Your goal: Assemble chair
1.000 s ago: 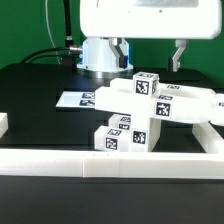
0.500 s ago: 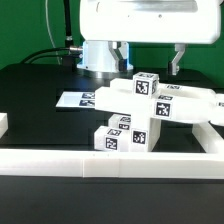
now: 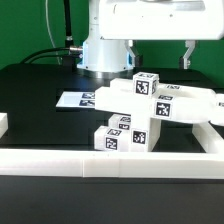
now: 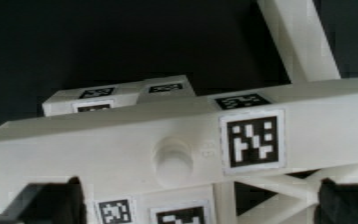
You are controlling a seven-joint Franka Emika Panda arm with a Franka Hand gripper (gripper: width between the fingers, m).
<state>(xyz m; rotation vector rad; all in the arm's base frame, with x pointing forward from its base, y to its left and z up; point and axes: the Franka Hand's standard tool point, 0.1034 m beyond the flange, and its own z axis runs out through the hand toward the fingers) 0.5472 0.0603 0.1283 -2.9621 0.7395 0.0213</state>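
Observation:
The chair (image 3: 150, 108) stands as a cluster of glossy white tagged blocks in the middle of the black table, partly put together. A tagged cube (image 3: 146, 86) tops it, and lower tagged blocks (image 3: 120, 136) sit at its front. My gripper (image 3: 159, 54) hangs open just above and behind the cluster, its two dark fingers apart with nothing between them. In the wrist view the chair (image 4: 158, 150) fills the picture from close up, with a large tag (image 4: 249, 139) on its broad block. There the gripper (image 4: 197, 205) shows a dark fingertip at either side of the white parts.
The marker board (image 3: 78, 100) lies flat on the table to the exterior view's left of the chair. A long low white border wall (image 3: 100, 166) runs along the front, turning up the exterior view's right side (image 3: 214, 140). Black cables hang behind the arm's base.
The gripper has shifted toward the exterior view's right above the chair parts and stays open. The parts have not moved.

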